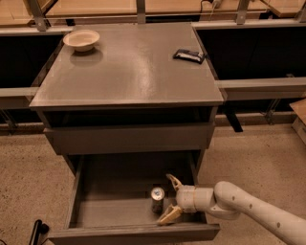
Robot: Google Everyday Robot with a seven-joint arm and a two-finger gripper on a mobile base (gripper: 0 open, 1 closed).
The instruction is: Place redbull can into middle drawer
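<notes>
This looks like a robot test lab: a plain grey drawer cabinet (126,67) stands mid-frame on a speckled floor (28,172). Wooden workbenches (95,7) line the top edge. At lower right the gripper (166,199), fingers spread, reaches into the middle drawer (114,213).

White arm (258,210), tan jaws inside drawer (112,211)

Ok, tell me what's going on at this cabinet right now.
A robot arm reaches into the open middle drawer from the right. The redbull can stands upright on the drawer floor, near the front right. The gripper sits just right of the can, fingers spread open, so the can looks released. A bowl and a dark packet lie on the cabinet top.
</notes>
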